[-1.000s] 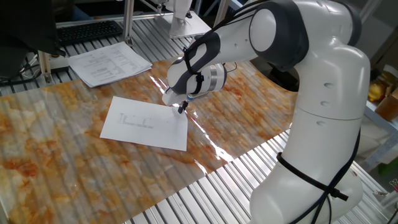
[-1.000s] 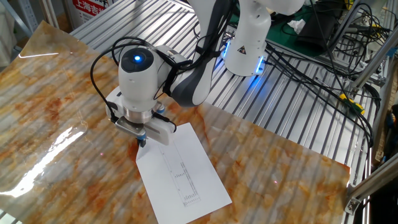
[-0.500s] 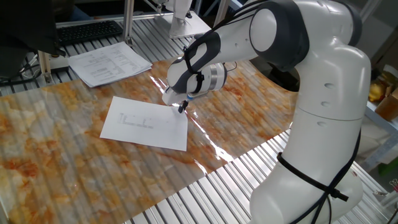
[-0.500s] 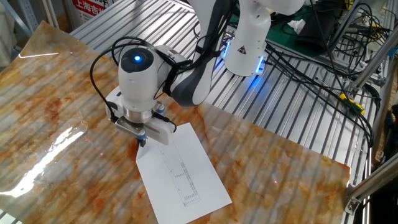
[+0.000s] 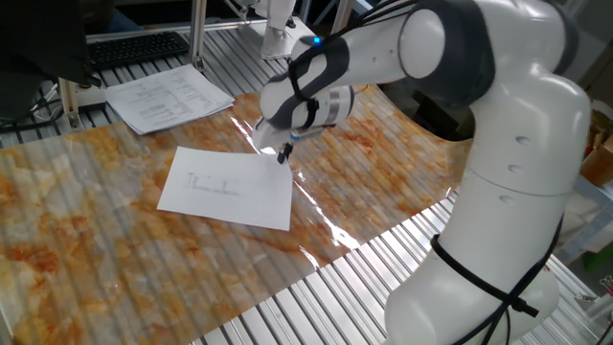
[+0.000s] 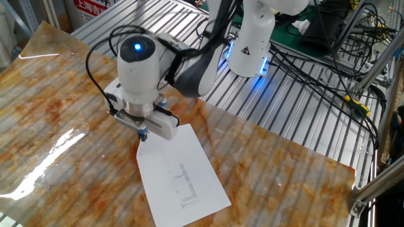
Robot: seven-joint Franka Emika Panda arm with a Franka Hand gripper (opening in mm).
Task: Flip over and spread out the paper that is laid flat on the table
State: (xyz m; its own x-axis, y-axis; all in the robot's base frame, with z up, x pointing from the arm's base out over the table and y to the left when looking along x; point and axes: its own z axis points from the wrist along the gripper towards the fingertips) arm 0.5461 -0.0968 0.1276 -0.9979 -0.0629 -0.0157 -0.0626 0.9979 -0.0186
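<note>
The paper is a thin white sheet with faint grey print facing up, lying on the orange-and-grey marbled table. My gripper points down at the sheet's far right corner, its dark fingertips closed together on that corner. The corner looks slightly raised off the surface. In the other fixed view the gripper sits at the top left corner of the paper, and the rest of the sheet rests on the table.
A thicker stack of printed sheets lies at the back left on the metal slats, with a black keyboard behind it. My arm's base and loose cables stand past the marbled sheet's far edge.
The gripper has risen a little and shifted slightly, and the paper's held corner and the sheet have moved with it.
</note>
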